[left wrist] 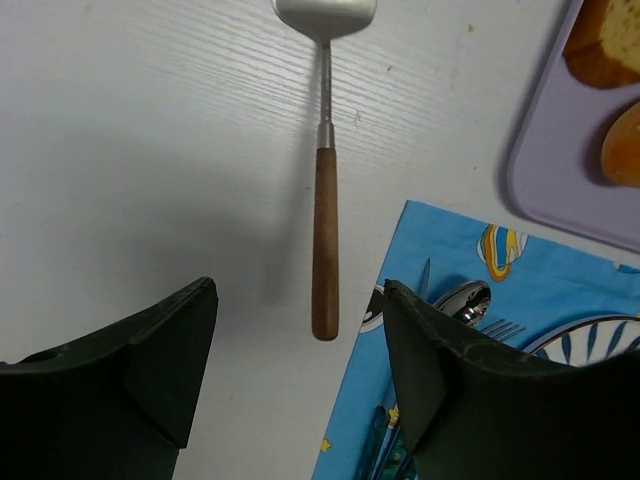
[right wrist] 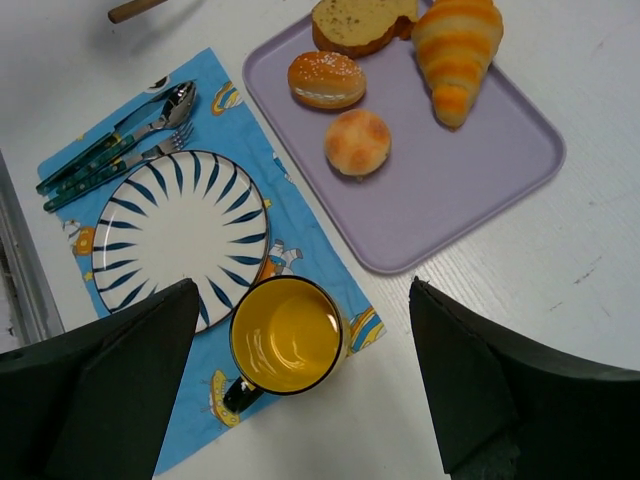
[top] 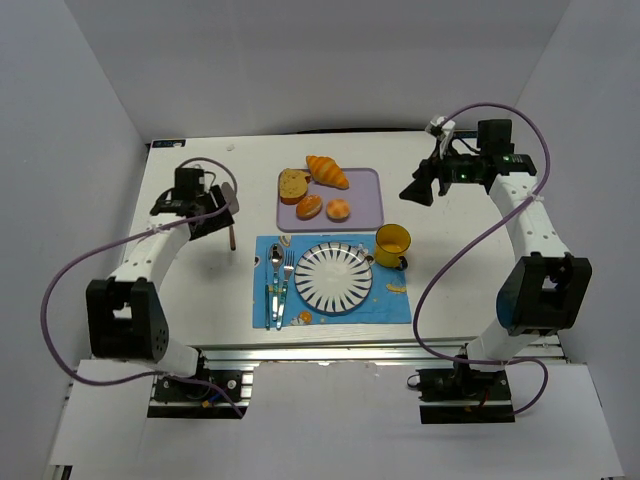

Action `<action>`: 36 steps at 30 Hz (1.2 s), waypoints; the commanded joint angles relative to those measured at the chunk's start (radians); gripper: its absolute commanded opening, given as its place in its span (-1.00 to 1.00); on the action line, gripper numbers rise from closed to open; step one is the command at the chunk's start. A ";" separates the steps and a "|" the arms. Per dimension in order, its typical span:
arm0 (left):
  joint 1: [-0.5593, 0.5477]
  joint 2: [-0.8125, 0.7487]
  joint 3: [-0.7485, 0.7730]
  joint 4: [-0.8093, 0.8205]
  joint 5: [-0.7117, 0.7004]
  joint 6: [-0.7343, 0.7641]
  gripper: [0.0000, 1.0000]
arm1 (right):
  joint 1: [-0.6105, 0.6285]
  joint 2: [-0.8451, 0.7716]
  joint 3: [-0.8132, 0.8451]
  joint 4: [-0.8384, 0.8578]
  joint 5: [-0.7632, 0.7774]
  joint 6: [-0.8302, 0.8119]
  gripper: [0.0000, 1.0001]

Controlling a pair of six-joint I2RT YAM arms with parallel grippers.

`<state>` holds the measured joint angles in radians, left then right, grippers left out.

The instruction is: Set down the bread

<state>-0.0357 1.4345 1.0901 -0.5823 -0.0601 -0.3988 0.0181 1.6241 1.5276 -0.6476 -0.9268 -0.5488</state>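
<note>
The left gripper (left wrist: pixel 300 300) stands wide open and empty above a wooden-handled spatula (left wrist: pixel 325 230); the overhead view shows that tool only in part, beside the gripper. The right gripper (right wrist: pixel 300 290), jaws fully spread and holding nothing, hangs over bare table beside the tray. Its wrist view shows the bread (right wrist: pixel 327 79) lying on the purple tray (right wrist: pixel 480 190), between a cut loaf piece (right wrist: pixel 360 20) and a rounder bun (right wrist: pixel 357 141).
</note>
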 commanded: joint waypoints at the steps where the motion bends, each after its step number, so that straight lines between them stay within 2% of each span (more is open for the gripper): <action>1: -0.055 0.062 0.060 -0.034 -0.102 0.055 0.53 | 0.003 -0.010 -0.030 0.038 -0.035 0.032 0.79; 3: -0.075 0.101 0.041 0.002 -0.122 0.038 0.44 | 0.002 -0.013 -0.040 0.048 -0.038 0.039 0.79; 7: -0.095 0.072 -0.100 0.261 -0.168 -0.012 0.46 | 0.003 -0.020 -0.064 0.062 -0.050 0.044 0.79; 10: -0.095 0.090 -0.156 0.333 -0.213 -0.037 0.48 | 0.003 -0.023 -0.076 0.063 -0.056 0.049 0.79; 16: -0.095 0.124 -0.225 0.494 -0.202 -0.048 0.43 | 0.002 -0.027 -0.096 0.078 -0.064 0.069 0.79; 25: -0.095 0.170 -0.291 0.642 -0.172 -0.052 0.34 | 0.002 -0.033 -0.104 0.091 -0.060 0.082 0.79; 36: -0.093 0.167 -0.349 0.707 -0.158 -0.041 0.04 | 0.003 -0.040 -0.115 0.091 -0.058 0.085 0.79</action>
<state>-0.1280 1.6165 0.7563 0.0772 -0.2260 -0.4450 0.0200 1.6238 1.4231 -0.5739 -0.9611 -0.4736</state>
